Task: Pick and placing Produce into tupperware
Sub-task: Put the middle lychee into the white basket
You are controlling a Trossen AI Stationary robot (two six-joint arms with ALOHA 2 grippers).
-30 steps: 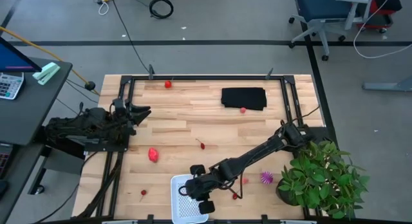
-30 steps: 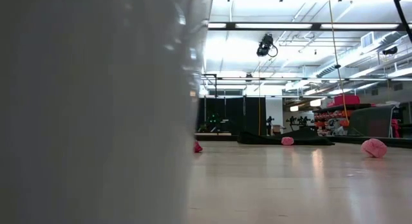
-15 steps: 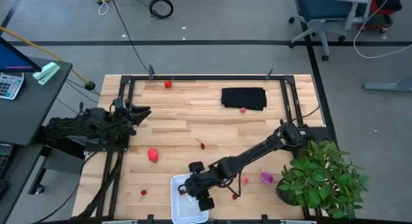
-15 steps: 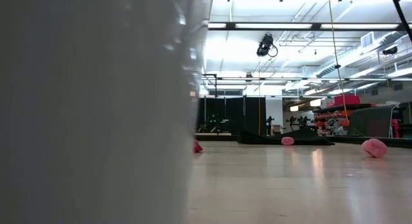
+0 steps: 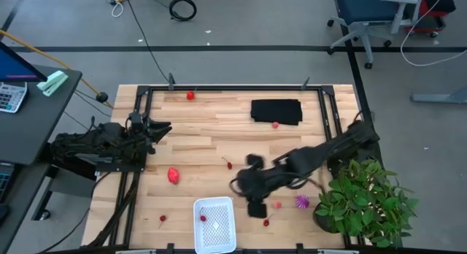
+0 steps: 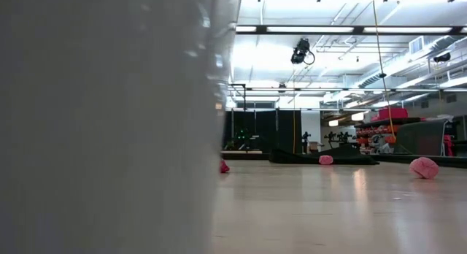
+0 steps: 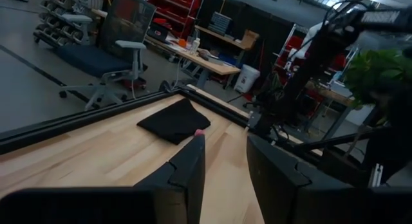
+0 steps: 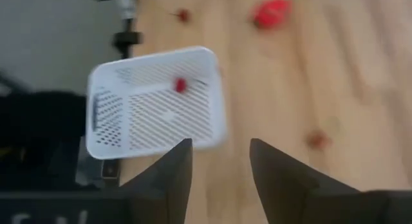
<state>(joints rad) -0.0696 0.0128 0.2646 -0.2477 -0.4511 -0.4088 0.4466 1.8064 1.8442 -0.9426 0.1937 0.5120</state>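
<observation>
Tupperware [image 5: 214, 224]: bottom centre of frame, one small red produce piece [image 5: 203, 218] inside.
Right gripper [image 5: 252, 195]: jaws parted, empty, up-right of tupperware.
Left gripper [image 5: 162, 127]: left edge, parted, empty.

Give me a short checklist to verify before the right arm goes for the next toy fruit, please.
1. Right gripper empty, fingers apart: ok.
2. White perforated plastic container upright at the near table edge: ok.
3. Small red piece lies inside it: ok.
4. Nearest loose small red pieces on bare wood beside the right gripper: ok.
5. Left gripper parked at the left edge, clear of the path: ok.
6. Spiky purple piece free of the plant leaves: ok.
</observation>
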